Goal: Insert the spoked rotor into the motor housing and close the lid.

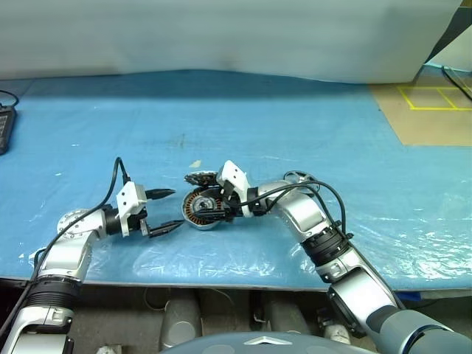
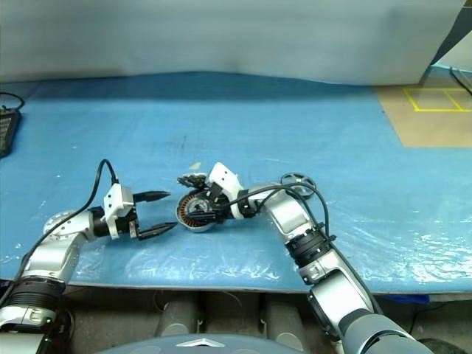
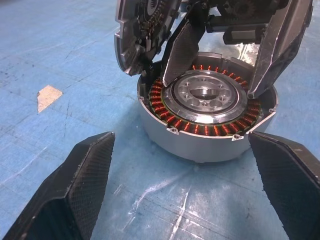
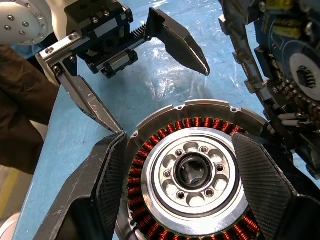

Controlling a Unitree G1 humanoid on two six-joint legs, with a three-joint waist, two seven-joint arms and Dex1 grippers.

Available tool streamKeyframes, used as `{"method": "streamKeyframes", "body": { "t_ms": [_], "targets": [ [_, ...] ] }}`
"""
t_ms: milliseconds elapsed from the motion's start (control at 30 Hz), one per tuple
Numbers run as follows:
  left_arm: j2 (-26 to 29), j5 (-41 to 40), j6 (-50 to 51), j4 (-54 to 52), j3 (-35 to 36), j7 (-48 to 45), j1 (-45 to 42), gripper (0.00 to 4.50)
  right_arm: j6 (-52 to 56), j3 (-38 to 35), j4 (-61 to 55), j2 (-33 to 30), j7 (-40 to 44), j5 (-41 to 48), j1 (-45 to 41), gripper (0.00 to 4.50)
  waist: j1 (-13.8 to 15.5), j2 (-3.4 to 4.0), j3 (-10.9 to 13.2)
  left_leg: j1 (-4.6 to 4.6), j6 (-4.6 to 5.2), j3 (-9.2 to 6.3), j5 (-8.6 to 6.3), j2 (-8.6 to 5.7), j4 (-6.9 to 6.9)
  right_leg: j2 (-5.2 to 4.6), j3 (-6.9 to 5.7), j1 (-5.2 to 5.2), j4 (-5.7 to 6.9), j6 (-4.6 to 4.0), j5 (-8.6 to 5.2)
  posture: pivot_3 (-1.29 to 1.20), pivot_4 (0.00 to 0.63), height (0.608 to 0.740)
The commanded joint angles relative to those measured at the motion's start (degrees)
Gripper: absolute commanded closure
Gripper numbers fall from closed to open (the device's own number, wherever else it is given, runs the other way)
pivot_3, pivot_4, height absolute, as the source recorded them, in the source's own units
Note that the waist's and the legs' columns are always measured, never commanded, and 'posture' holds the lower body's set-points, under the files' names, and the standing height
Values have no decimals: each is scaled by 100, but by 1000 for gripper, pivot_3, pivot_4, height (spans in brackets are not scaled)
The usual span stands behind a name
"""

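Here, right gripper (image 4: 182, 165) fingers apart, one on each side of the motor housing's hub, just inside its rim; contact can't be confirmed, so no firm clamp to report. The right wrist view looks straight into the housing: copper-coloured windings in a ring, silver hub with holes around a dark centre, nothing but the fingers over them. Right arm comes in from the right, gripper pointing left across the sheet.

Left gripper (image 1: 167, 209) fingers wide apart, holding nothing. It points right at the housing from the left, just short of it, a strip of sheet between fingertips and housing wall. In the left wrist view the two black fingers (image 3: 75, 192) frame the housing with a clear gap only on the left.

Housing sits on the blue plastic sheet (image 1: 295, 125) near the middle, toward the near edge, open face tilted up toward the robot. Just beyond it on the far-left side, the lid (image 3: 140, 30) stands on edge, tilted, leaning against or right beside the housing rim; its patterned face with small parts shows in both wrist views. Can't tell whether it actually touches the rim.

The spoked rotor (image 1: 299, 177) lies on the sheet to the right of the housing, on the far side of the right forearm, well apart from both grippers.

A small pale scrap (image 1: 195, 164) lies on the sheet just beyond the lid. A dark device (image 1: 4, 127) sits at the far left edge. Brown board with yellow tape lines (image 1: 431, 99) at the far right.
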Motion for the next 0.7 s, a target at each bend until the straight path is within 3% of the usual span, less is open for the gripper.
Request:
{"method": "streamKeyframes", "body": {
  "t_ms": [33, 300, 700],
  "targets": [
    [53, 1, -105, -35, 65, -31, -60, 0, -59, -108, -61, 64, 45, 119, 20, 1619, 0, 0, 0, 0, 0, 0, 0, 0, 0, 0, 0, 0, 0, 0, 0, 0, 150, 740],
    [25, 35, -101, -52, 67, 2, -51, 0, -92, -165, 42, 117, 21, 109, -25, 4366, 0, 0, 0, 0, 0, 0, 0, 1, 0, 0, 0, 0, 0, 0, 0, 0, 150, 740],
    [11, 48, -16, -153, 38, 104, -34, 0, -83, 66, 172, -20, -87, -257, -67, 4441, 0, 0, 0, 1, -1, 1, 1, 1, 0, 0, 0, 0, 1, 0, 0, 0, 150, 740]
  ]
}}
